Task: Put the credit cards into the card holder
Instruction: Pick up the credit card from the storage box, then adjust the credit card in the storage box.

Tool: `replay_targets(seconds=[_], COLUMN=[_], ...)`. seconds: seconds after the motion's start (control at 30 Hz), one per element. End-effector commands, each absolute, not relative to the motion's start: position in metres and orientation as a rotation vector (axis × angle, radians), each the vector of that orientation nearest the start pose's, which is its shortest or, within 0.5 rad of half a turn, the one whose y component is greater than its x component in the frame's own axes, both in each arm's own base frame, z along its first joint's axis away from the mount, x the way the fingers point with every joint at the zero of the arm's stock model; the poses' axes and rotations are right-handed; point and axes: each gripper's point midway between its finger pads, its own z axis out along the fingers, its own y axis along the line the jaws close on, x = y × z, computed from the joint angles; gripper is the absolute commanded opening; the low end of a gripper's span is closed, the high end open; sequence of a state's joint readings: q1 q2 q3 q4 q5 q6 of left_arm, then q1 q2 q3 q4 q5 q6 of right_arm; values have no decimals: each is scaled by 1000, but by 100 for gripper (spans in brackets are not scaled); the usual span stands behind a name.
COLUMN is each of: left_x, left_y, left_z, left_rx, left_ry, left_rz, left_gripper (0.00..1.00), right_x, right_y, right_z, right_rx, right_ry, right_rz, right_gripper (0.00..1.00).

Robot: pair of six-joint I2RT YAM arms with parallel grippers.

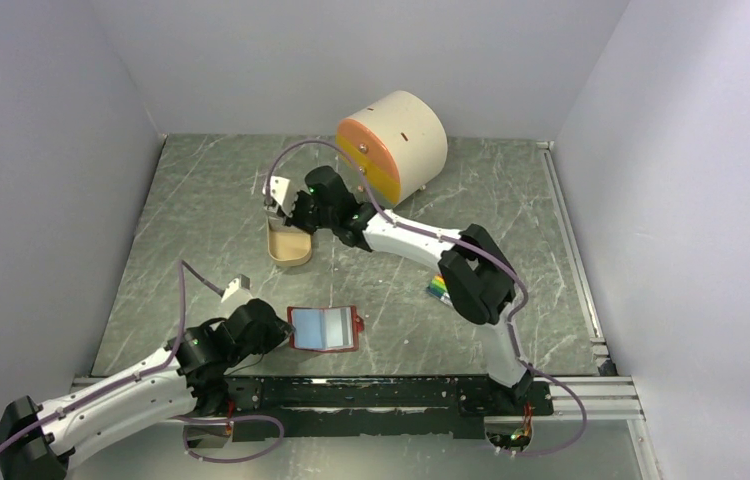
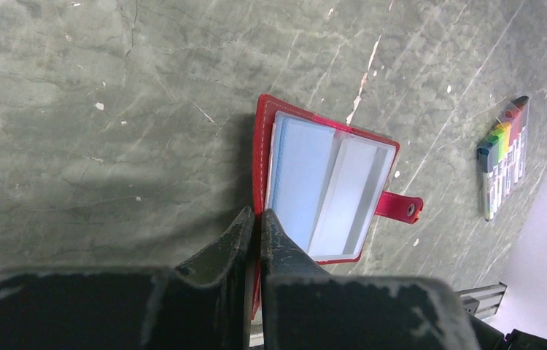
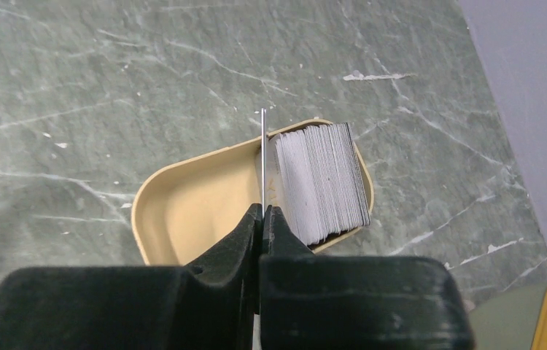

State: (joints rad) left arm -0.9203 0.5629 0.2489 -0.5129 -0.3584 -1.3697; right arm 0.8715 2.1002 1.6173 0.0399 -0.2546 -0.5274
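Early stage; wallet [image 1: 324, 328] lies open on the tabletop [image 1: 211, 200], well apart from the tray [image 3: 183, 211], pockets look empty; left claw [image 2: 257, 219] pinches its red edge; right claw [image 3: 262, 213] pinches one card [image 3: 263, 157] edge-on over the tray, just beside the stack of cards [image 3: 325, 182] inside it; none loaded yet.

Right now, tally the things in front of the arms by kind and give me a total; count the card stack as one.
card holder: 1
tan tray: 1
card stack in the tray: 1
single card pinched in the right gripper: 1
bundle of coloured sticks: 1
round beige drum: 1
Total: 6
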Motion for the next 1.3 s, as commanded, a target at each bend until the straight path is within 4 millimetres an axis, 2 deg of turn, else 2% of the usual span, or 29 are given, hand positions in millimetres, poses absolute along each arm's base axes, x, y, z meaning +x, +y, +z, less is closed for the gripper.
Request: replay_targets(seconds=[0.0,0.23,0.3,0.37,0.47,0.63,0.67,0.87,1.1,1.27], left_x=[153,152,152,152,152,153,152,153,151,151], left_y=[-162,-162,-162,-161,-159,-158,-158,-157,-156,-158], left_z=[55,51,50,47,43,37,35,32,24,22], left_rx=[-709,-710,-714,-717,-728,-722,-723,-728,-738,-730], left_ry=[2306,2313,2314,2319,2325,2345,2349,2349,2363,2375], left_rz=[-721,-715,-710,-700,-673,-634,-628,-611,-606,-603], left_gripper=[9,9,9,9,9,9,9,9,9,9], right_x=[364,336,330,320,302,267,258,211,185,171], right_y=[476,446,433,422,408,384,378,368,351,351], right_z=[180,212,218,217,206,181,167,144,124,100], right_rx=[-1291,-1074,-969,-878,-737,-654,-640,-532,-287,-232], right_ry=[1451,1560,1618,1698,1834,1966,2008,2117,2184,2255], right_rz=[576,702,729,776,871,960,977,1145,1221,1247], right_gripper=[0,0,0,0,0,0,0,0,0,0])
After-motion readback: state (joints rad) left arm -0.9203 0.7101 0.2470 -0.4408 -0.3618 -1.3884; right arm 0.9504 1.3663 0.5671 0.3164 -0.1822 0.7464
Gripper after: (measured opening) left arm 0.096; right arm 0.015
